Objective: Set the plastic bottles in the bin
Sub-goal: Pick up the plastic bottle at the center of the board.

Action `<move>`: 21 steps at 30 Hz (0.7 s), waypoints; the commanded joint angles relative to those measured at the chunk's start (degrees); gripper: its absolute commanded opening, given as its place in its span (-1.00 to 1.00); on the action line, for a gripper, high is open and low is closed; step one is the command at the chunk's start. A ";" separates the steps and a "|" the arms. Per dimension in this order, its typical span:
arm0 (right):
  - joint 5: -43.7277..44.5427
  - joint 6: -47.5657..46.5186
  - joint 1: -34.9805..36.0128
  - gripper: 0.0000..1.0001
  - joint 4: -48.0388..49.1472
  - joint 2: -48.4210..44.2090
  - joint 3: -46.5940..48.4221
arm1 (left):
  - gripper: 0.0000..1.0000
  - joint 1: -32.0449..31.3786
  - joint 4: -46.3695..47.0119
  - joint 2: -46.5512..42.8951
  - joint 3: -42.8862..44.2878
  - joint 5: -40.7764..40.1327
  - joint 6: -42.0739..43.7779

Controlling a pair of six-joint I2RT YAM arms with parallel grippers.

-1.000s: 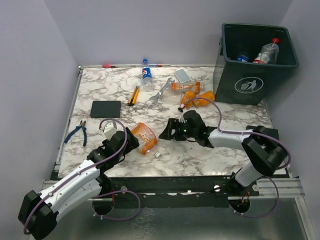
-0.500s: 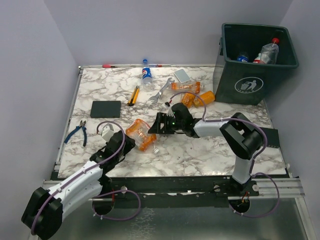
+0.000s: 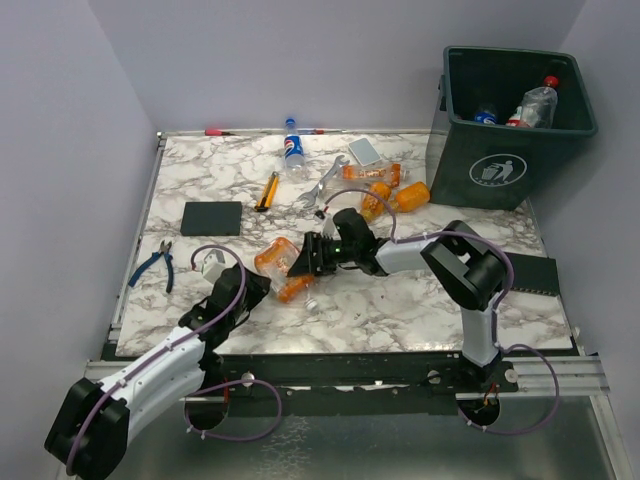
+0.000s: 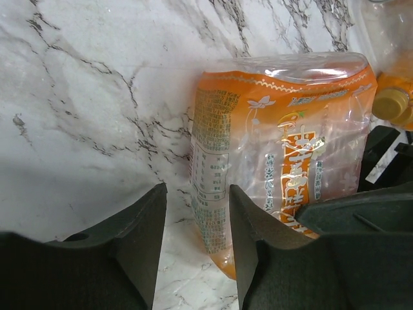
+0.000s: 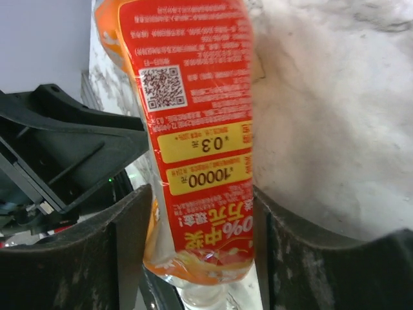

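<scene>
An orange-labelled plastic bottle (image 3: 275, 258) (image 4: 284, 142) (image 5: 193, 97) lies on the marble near the front centre. My right gripper (image 3: 305, 255) (image 5: 203, 258) reaches in from the right and is closing on it, a finger against each side. My left gripper (image 3: 258, 283) (image 4: 197, 258) sits just front-left of it. Its jaws are part open, with only the bottle's edge and bare marble between them. Three more orange bottles (image 3: 385, 190) lie near the bin (image 3: 500, 170), and a blue-labelled bottle (image 3: 292, 148) lies at the back. The dark green bin at the back right holds some bottles (image 3: 538, 100).
A wrench (image 3: 322, 180), a yellow-handled tool (image 3: 267, 190) and a white box (image 3: 364, 151) lie mid-back. Blue pliers (image 3: 155, 263) and a black pad (image 3: 212, 217) are on the left. The nearest orange bottle's white cap (image 3: 312, 303) lies near the front, a black slab (image 3: 540, 272) at the right edge.
My right gripper has slid left across the table and is closing round the orange bottle. The left gripper's jaws have narrowed beside the bottle, which has shifted slightly left.
</scene>
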 commanded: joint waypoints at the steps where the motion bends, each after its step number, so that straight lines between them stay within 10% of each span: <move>1: -3.47 3.95 1.58 0.12 4.10 1.86 0.82 | -0.12 0.31 -4.17 0.69 -1.38 3.44 1.38; 4: -1.18 5.47 1.58 -0.13 6.71 -0.84 -2.06 | 0.01 0.30 -4.97 -1.09 0.25 4.72 2.57; 10: 7.13 6.15 1.49 -0.23 10.58 -14.41 -9.85 | 0.96 0.35 -11.12 -8.11 8.07 6.18 7.29; 21: 11.49 9.47 1.49 -0.30 27.07 -35.93 -19.61 | 0.98 0.43 7.21 -23.50 10.16 16.61 10.57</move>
